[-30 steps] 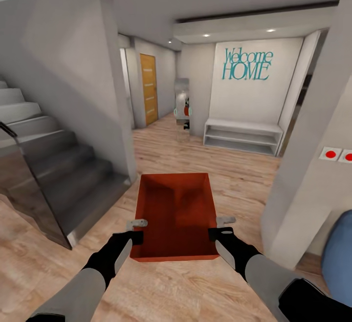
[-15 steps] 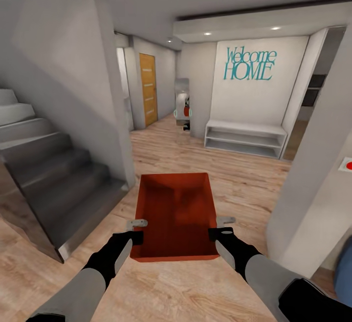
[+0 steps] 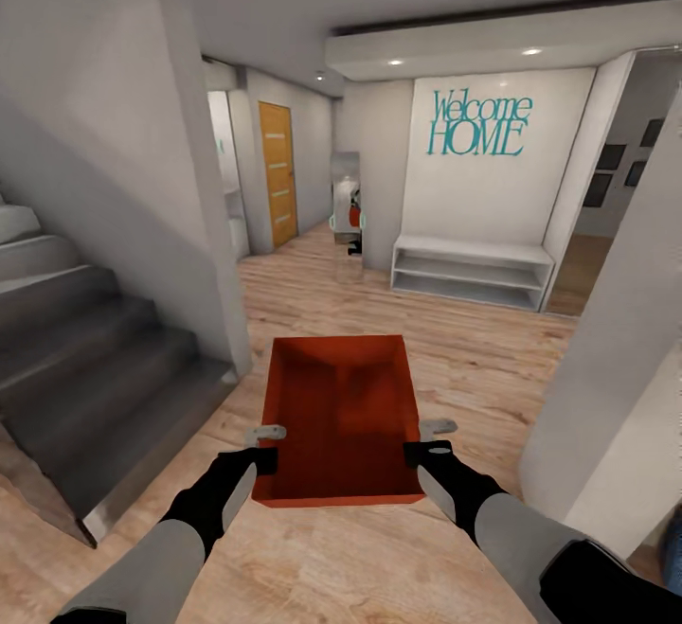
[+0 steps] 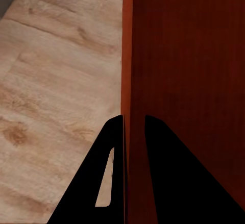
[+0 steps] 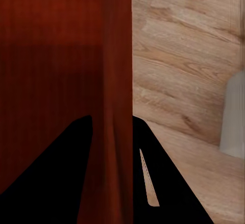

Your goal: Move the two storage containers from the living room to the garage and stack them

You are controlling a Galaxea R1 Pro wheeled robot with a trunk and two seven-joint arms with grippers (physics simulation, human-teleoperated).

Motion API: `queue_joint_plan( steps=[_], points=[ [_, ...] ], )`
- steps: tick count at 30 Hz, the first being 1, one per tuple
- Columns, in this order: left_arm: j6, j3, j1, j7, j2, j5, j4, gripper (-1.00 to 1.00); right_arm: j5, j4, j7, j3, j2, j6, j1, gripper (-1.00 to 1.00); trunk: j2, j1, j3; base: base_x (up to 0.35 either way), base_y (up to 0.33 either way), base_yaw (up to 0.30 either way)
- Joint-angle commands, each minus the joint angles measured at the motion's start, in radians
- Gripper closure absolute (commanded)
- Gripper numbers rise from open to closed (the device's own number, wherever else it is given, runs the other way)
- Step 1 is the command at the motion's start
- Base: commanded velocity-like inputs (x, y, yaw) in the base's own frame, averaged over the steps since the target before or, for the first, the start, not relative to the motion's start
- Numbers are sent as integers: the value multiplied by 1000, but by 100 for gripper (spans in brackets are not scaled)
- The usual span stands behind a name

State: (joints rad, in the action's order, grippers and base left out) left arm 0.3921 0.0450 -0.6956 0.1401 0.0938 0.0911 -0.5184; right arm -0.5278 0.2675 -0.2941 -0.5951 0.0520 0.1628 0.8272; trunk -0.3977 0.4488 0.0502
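Note:
One orange-red open-top storage container (image 3: pixel 341 416) hangs level in front of me above the light wood plank floor (image 3: pixel 455 359). My left gripper (image 3: pixel 270 447) is shut on its left wall near the close corner. My right gripper (image 3: pixel 421 441) is shut on its right wall opposite. In the left wrist view the fingers of the left gripper (image 4: pixel 133 119) pinch the thin container wall (image 4: pixel 133 55), one inside and one outside. The right wrist view has the right gripper (image 5: pixel 112 117) clamped the same way on the other container wall (image 5: pixel 120 55). The container is empty.
Grey stairs (image 3: pixel 85 349) rise at the left in front of a whitish-grey wall. A white wall corner (image 3: pixel 616 368) stands close on the right. Ahead are a white bench shelf (image 3: pixel 471 272) under a teal "Welcome HOME" sign (image 3: pixel 476 122), and an orange-brown door (image 3: pixel 278 174) down the hall.
The whole view has shifted: the stairs and right wall slid outward and the hallway drew nearer, so the camera moved. Both grippers keep the same hold on the container.

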Motion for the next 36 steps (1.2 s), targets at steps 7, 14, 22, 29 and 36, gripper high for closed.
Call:
queue_joint_plan(
  steps=[7,14,22,29,36],
  points=[
    [8,-5,-1,12,-2,-13,-3,100,14,1,-11,1,-7,8,1,100,-2,1,2,323,0,-240],
    [8,-5,-1,12,-2,-13,-3,100,14,1,-11,1,-6,8,1,100,-2,1,2,323,0,-183],
    [8,-5,-1,12,-2,-13,-3,100,14,1,-11,1,-6,9,1,100,-2,1,2,323,0,-9],
    [8,-5,-1,12,-2,-13,-3,100,14,1,-11,1,-6,9,1,100,-2,1,2,323,0,0],
    [8,-5,-1,12,-2,-13,-3,100,14,1,-11,1,-7,9,1,100,-2,1,2,323,0,0]
  ],
)
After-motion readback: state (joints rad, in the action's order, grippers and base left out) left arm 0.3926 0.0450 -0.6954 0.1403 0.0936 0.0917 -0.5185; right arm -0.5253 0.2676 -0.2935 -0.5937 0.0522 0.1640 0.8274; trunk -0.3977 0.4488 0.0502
